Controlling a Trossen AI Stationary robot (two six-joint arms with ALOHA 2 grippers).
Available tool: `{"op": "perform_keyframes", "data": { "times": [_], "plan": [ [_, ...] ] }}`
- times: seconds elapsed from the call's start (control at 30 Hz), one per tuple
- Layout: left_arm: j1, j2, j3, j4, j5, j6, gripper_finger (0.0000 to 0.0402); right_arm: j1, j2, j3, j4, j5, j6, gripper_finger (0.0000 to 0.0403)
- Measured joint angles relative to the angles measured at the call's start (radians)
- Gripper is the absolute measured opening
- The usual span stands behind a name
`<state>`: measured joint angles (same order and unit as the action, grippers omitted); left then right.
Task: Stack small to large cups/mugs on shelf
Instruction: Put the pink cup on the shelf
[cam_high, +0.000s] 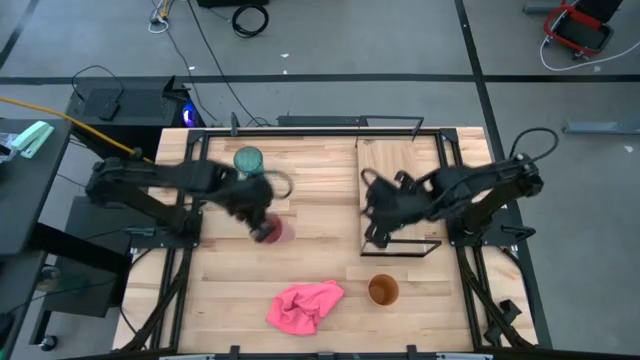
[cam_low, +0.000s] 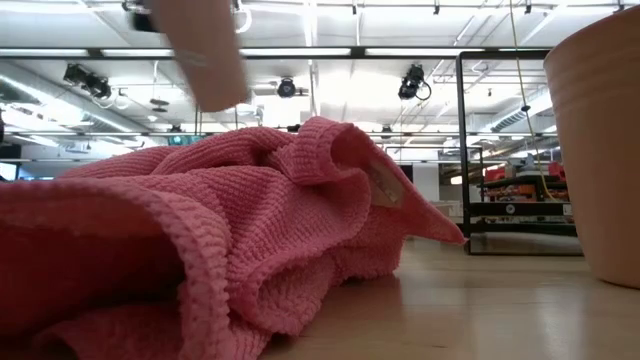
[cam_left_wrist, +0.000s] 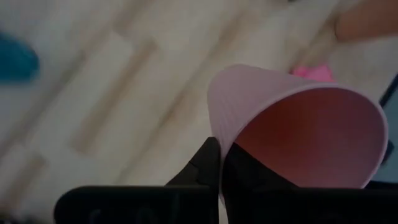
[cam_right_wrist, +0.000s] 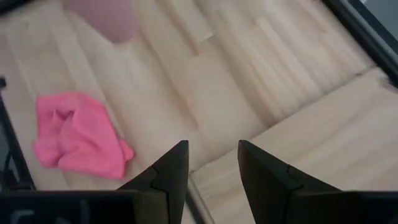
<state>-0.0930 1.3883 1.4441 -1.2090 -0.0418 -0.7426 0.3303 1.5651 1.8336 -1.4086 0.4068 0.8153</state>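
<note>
The left gripper (cam_high: 262, 222) is clamped on the pink cup (cam_high: 272, 232)'s thin rim. A loose pinch could drop it. The right gripper (cam_right_wrist: 211, 163) waits, fingers apart, over the shelf (cam_high: 400, 165).

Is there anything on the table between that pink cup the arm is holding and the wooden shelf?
Nothing visible. The left gripper holds the pink cup over bare tabletop, and the stretch to the shelf is open. The right gripper waits open at the shelf's near edge.

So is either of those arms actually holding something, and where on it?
Yes: the left gripper pinches the small pink cup by its rim, one finger inside. The right gripper is open and holds nothing.
</note>
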Motion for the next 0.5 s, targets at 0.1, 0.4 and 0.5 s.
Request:
{"op": "perform_keyframes", "data": {
  "times": [0.1, 0.4, 0.5],
  "plan": [
    [0.082, 0.103, 0.114, -0.011, 0.0, 0.124, 0.0008, -0.05, -0.04, 0.0, -0.019, 0.001, -0.001, 0.0146],
    [0.247, 0.445, 0.422, -0.075, 0.064, 0.372, 0.0008, -0.196, -0.097, -0.001, -0.167, -0.009, -0.013, 0.0146],
    [0.275, 0.548, 0.501, -0.076, 0.127, 0.426, 0.0008, -0.217, -0.098, -0.013, -0.163, -0.039, -0.057, 0.0146]
  ]
}}
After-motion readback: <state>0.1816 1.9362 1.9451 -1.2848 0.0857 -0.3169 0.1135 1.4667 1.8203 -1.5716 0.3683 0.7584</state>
